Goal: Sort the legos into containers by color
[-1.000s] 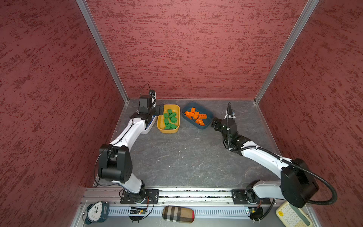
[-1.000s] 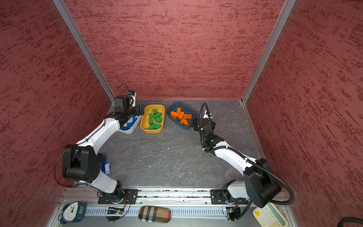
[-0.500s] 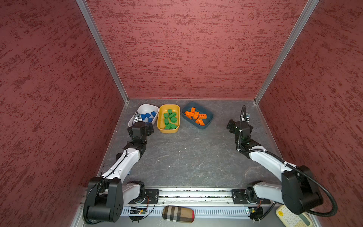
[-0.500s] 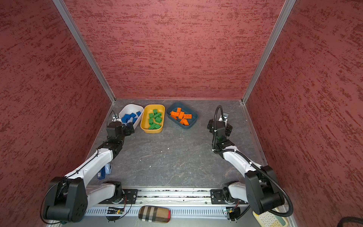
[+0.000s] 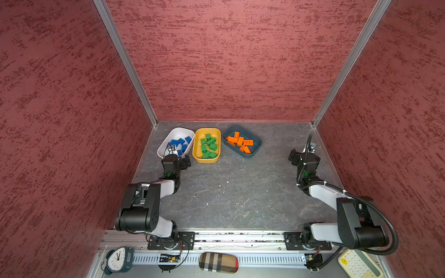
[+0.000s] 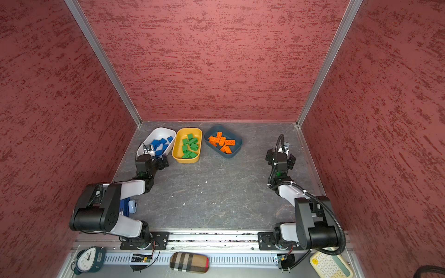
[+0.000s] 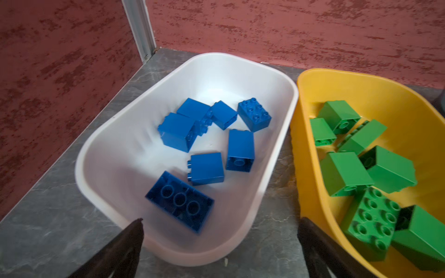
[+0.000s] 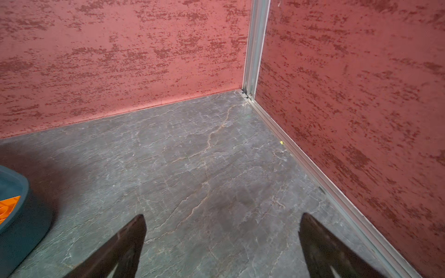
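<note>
Table (image 5: pixel 240 192): white tub (image 7: pixel 108 156), yellow tub (image 7: pixel 308 180) and teal tub (image 5: pixel 257 144) stand in a rear row.

Wrist views alone show jaw state:
- left gripper (image 7: pixel 221 219) is spread and empty, just before the white tub
- right gripper (image 8: pixel 223 215) is spread and empty, above the table

Blue legos (image 7: pixel 240 150) lie in the white tub, green legos (image 7: pixel 344 173) in the yellow tub, orange legos (image 5: pixel 240 140) in the teal tub.

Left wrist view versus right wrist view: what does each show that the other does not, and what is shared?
Only the left wrist view: the white tub with blue legos, the yellow tub with green legos. Only the right wrist view: one orange lego, at the edge of the teal tub. Shared: grey table, red walls, and an open, empty gripper (left gripper, right gripper).
</note>
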Tool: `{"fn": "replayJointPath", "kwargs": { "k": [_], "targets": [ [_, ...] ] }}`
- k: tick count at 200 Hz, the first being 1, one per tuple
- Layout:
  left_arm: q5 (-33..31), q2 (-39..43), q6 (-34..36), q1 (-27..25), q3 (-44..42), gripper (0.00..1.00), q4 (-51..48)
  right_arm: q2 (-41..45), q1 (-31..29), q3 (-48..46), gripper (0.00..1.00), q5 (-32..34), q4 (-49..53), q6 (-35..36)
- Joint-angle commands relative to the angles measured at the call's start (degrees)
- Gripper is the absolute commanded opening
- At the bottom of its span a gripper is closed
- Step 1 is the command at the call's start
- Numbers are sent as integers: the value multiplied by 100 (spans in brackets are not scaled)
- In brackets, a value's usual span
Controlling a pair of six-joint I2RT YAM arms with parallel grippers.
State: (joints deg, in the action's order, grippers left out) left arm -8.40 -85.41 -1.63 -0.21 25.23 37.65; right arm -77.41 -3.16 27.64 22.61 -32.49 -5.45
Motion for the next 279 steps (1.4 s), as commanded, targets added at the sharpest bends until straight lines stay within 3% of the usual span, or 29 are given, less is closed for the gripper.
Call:
{"fn": "replayJointPath", "kwargs": {
  "k": [1,9,17,25,34,42,51,76,94,126,148,279],
  "targets": [
    [45,-65,36,4,-411,99,1292,-121,52,-215,99,-510,-702,302],
    [33,-400,101,41,-552,99,2035,-156,59,-272,99,-594,-810,341],
    [17,-179,-2,18,-366,99,1210,-175,63,-347,99,-678,-930,381],
    [24,-360,45,49,-493,99,1861,-187,69,-464,99,-736,-1152,417],
    [15,-192,-34,41,-386,99,1294,-211,86,-633,99,-804,-1531,471],
    [-16,-337,42,35,-474,99,1770,-254,111,-787,99,-866,-1924,528],
    [18,-210,-30,46,-412,99,1362,-264,150,-919,99,-954,-2278,561],
    [-8,-290,5,39,-451,99,1642,-553,458,-1314,99,-1749,-3265,492],
    [-3,-274,-14,38,-444,99,1589,-1218,541,-1599,99,-2110,-4373,519],
    [0,-259,-13,38,-432,99,1509,-1084,695,-1026,99,-2233,-3047,367],
    [-6,-258,-18,43,-432,100,1532,-1113,777,-1060,99,-2513,-3165,355],
    [-13,-266,-16,38,-440,99,1553,-1106,778,-1070,99,-2483,-3171,364]
  ]
}}
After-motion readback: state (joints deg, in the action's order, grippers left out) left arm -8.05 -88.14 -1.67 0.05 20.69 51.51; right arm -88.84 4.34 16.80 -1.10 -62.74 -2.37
